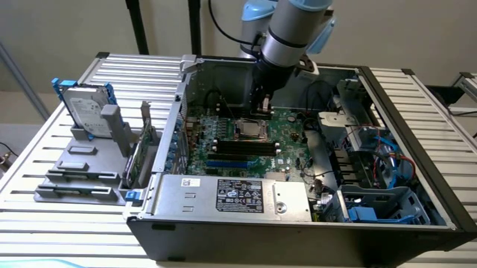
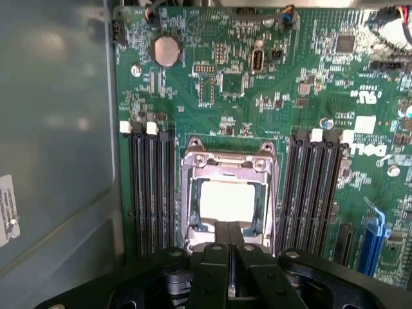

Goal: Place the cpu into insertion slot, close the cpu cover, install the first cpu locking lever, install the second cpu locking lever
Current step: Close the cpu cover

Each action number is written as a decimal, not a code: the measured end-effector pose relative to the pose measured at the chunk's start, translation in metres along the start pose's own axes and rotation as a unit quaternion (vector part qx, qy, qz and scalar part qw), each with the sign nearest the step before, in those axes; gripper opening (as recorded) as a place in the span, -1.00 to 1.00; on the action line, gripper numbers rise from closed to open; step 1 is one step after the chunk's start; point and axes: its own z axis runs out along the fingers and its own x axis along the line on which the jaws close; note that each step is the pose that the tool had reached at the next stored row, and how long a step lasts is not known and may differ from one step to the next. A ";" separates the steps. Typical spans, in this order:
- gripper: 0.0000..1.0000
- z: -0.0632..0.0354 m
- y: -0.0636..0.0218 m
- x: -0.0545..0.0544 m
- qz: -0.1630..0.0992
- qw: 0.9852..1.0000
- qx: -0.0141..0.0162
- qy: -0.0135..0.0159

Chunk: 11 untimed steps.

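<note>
The flat green circuit board (image 2: 277, 116) looks smooth and a bit shiny. The small square cream cpu (image 2: 226, 201) has a smooth face with a soft shine, and the thin silvery cpu cover (image 2: 225, 164) around it looks like bare bright metal. The long black memory slots (image 2: 151, 193) look like dull plastic, the black gripper (image 2: 228, 226) looks matt and smooth, and the grey case wall (image 2: 58, 129) is plain metal with a cloudy shine. The white table (image 1: 67, 229) is ribbed metal slats, the silvery metal box (image 1: 179, 195) has a paper label (image 1: 240, 195), and the blue drive holder (image 1: 376, 215) looks like plastic.
</note>
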 end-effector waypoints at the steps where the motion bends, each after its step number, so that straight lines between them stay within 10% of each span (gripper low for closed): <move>1: -0.79 0.0004 -0.0007 0.000 0.001 1.000 0.005 0.000; 5: -0.79 0.0035 -0.0054 -0.001 0.002 1.000 0.018 -0.001; 11: -0.79 0.0138 -0.0148 -0.002 0.003 1.000 0.022 -0.002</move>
